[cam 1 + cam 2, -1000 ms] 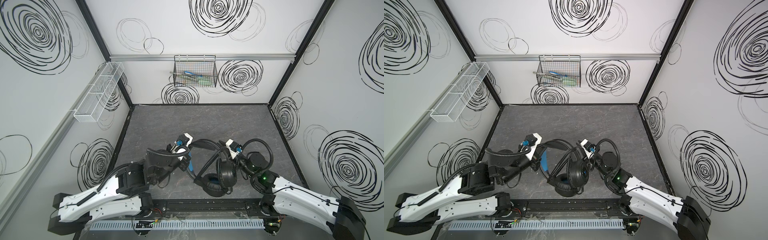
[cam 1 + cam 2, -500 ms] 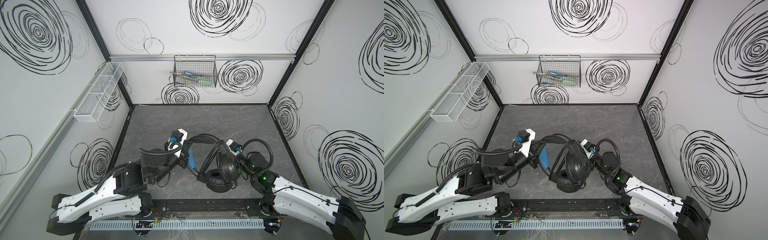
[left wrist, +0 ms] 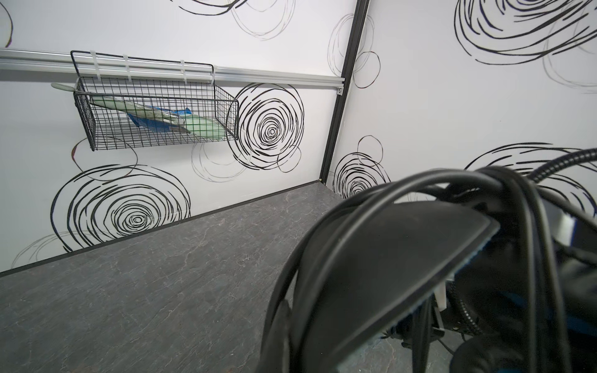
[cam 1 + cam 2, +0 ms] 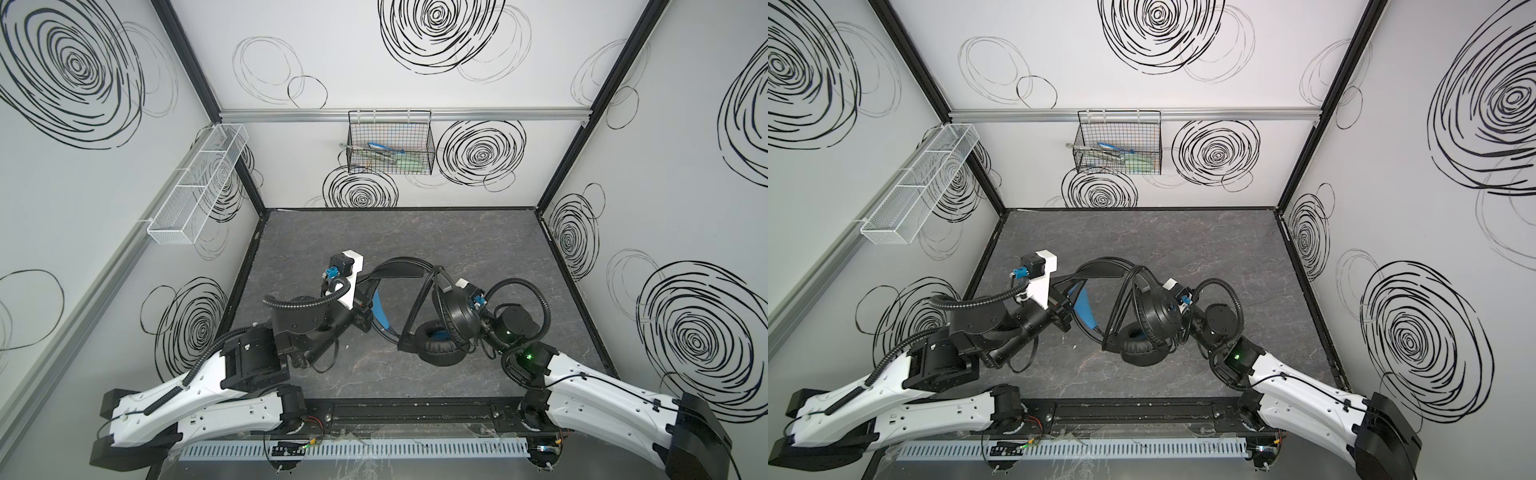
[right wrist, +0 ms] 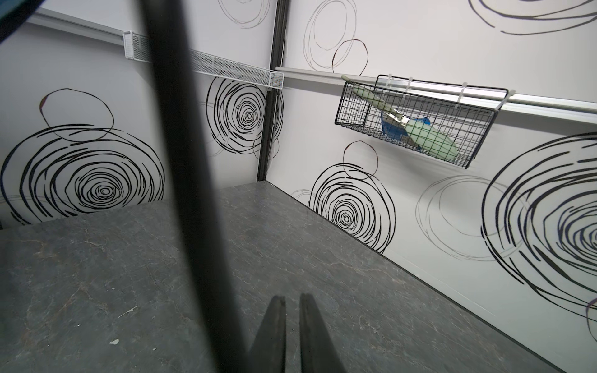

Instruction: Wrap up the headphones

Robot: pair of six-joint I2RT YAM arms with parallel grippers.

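– Left claw (image 4: 370, 305), state?
– Clamped on headphones (image 4: 455, 318) at headband (image 4: 399, 272).
– Right claw (image 5: 292, 305)?
– Nearly together, slim gap showing.
– Headphones' position?
– Front-centre over tabletop (image 4: 415, 237), between both claws, cable (image 4: 417, 309) looped over headband.

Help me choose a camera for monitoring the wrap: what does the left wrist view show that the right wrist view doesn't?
Only the left wrist view: the headphones up close, with several strands of cable running over the headband. Only the right wrist view: the right tool, fingertips nearly together, a blurred dark strand crossing in front, and the white mesh tray. Both: the black wire basket on the back wall and the grey table.
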